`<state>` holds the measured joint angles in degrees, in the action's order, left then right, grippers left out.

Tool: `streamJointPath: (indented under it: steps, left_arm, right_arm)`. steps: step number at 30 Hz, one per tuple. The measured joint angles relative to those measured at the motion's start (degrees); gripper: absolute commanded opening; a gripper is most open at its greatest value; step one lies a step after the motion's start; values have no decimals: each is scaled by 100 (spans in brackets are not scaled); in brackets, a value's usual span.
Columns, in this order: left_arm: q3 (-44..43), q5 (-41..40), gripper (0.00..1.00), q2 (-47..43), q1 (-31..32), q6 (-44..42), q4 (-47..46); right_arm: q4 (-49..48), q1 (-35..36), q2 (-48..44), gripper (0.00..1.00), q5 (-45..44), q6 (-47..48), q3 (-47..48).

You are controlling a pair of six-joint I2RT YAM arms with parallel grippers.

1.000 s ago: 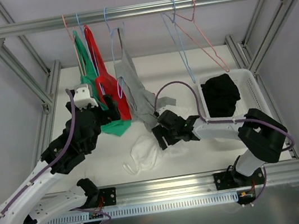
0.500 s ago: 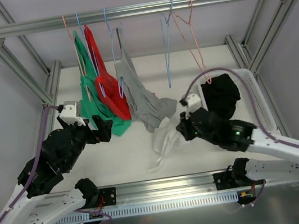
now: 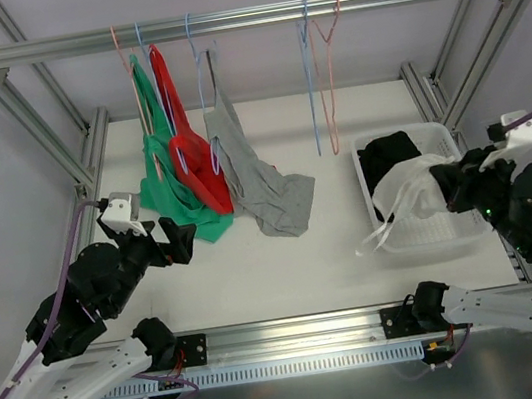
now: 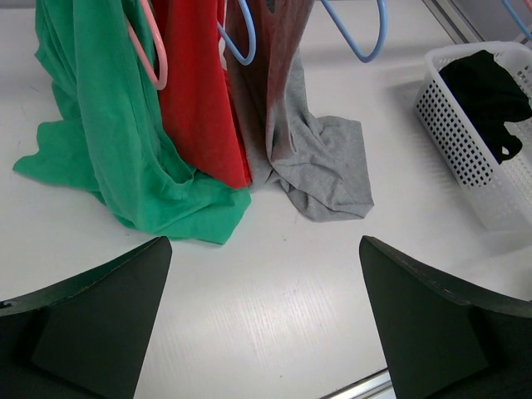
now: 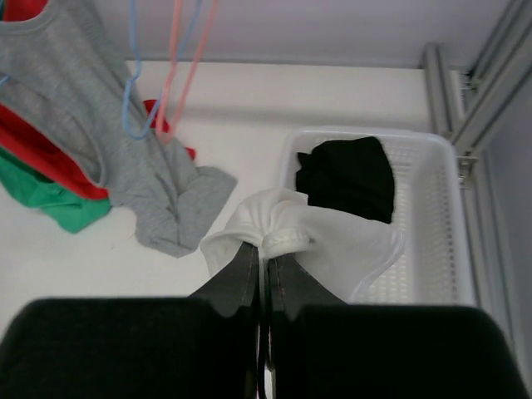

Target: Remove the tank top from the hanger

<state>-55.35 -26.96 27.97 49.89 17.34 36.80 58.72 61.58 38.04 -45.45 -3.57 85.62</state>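
Top (image 3: 415, 192), white, removal done: my right gripper (image 5: 264, 249), pinched shut on it, is swinging it from centre frame over the basket (image 3: 458, 231) at right; left gripper (image 4: 259, 249) gaping, empty.

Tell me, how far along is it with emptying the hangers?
Done: a black garment lies in the basket; blue hanger and pink hanger hang bare. In hand: right pincer holds a white tank top over the basket. Left: green top, red top, grey top on hangers.
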Motion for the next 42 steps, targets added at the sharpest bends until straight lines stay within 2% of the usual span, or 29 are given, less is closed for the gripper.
streamJointPath:
  steps: [4, 8, 11, 15, 17, 19, 22, 23, 24, 25, 26, 30, 33, 37, 41, 42]
  left_arm:
    - [0, 0, 99, -94, 0, 0, 0]
    - [0, 0, 99, -175, 0, 4, 2]
    - [0, 15, 99, -175, 0, 7, 0]
    - [0, 122, 99, -125, 0, 31, 0]
    - [0, 153, 99, -68, 0, 68, 0]
    - [0, 197, 99, -35, 0, 116, 0]
    - [-133, 251, 99, 37, 0, 173, 81]
    - [-251, 256, 99, 87, 0, 186, 136]
    - [-474, 264, 99, 188, 0, 201, 199]
    - [-662, 273, 99, 264, 0, 203, 214]
    - [-918, 273, 99, 385, 0, 203, 216]
    - [-2181, 175, 99, 1082, 0, 144, 249]
    - [-3108, -44, 99, 1825, 0, -2, 240]
    - [-4284, -271, 99, 3185, -13, -286, 164]
    - [-5342, -374, 98, 4686, -127, -566, 118]
    - [-5545, -385, 95, 5027, -164, -643, 118]
  right_arm:
    - [450, -4, 72, 0, -800, 142, 385]
    - [697, -114, 223, 0, -1377, 155, 203]
    - [636, -573, 415, 0, -1502, 251, -122]
    - [125, -2205, 629, 0, -581, 581, -588]
    - [-254, -3425, 752, 0, 299, 737, -898]
    - [-505, -4304, 896, 0, 1049, 809, -1167]
    - [-938, -5108, 1161, 0, 1810, 883, -1718]
    - [-1038, -5281, 1274, 5, 1998, 883, -1891]
    - [-1058, -5401, 1375, 19, 2124, 868, -1996]
    - [-1102, -5534, 1504, 88, 2234, 826, -2120]
    - [-1152, -5637, 1624, 99, 2280, 756, -2236]
    - [-1169, -5825, 2057, 100, 2199, 514, -2559]
    - [-1132, -5834, 1954, 100, 2225, 417, -2618]
    - [-1147, -5838, 1104, 100, 2649, 382, -2531]
    - [-1421, -5840, 33, 100, 3748, 365, -2415]
    - [-1484, -5840, -138, 99, 4037, 358, -2406]
